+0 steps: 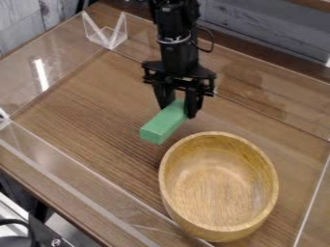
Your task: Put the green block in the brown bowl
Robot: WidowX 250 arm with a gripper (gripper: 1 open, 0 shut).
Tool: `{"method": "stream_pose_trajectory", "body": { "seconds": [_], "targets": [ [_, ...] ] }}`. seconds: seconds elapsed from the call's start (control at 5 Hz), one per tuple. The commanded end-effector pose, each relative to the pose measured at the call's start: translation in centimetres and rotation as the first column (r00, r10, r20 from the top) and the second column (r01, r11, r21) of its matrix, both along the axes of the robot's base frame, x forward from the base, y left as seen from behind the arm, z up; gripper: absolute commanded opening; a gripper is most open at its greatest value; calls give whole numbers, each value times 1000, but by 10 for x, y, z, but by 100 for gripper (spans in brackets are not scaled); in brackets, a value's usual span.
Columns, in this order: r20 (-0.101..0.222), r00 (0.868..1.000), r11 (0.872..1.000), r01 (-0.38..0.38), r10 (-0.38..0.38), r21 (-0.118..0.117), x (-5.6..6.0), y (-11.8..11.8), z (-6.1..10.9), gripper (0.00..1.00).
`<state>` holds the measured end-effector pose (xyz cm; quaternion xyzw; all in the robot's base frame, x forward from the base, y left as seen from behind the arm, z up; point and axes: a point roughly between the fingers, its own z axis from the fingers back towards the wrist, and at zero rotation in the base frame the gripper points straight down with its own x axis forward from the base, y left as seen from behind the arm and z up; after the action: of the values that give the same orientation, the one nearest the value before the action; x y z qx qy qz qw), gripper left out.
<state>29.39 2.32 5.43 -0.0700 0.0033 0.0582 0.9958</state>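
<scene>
The green block (160, 125) is a slim bright green bar, tilted, with its upper end pinched between the black fingers of my gripper (177, 104). The gripper points straight down and is shut on that end, while the block's lower end hangs toward the wooden table just left of the bowl's rim. The brown bowl (219, 183) is a large round light wooden bowl at the lower right, empty, with its near rim a short way below and to the right of the block.
Clear plastic walls (52, 68) fence the wooden table (91, 106) on the left and front. A clear triangular stand (106, 29) sits at the back left. A grey plank wall runs behind the arm.
</scene>
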Motion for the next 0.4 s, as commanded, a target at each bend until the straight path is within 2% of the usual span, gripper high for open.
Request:
{"method": "stream_pose_trajectory", "body": {
  "seconds": [0.0,0.2],
  "targets": [
    [109,994,1000,3,-4,9,14,5,31,0],
    [112,994,1000,8,-9,2,13,6,32,0]
  ]
}}
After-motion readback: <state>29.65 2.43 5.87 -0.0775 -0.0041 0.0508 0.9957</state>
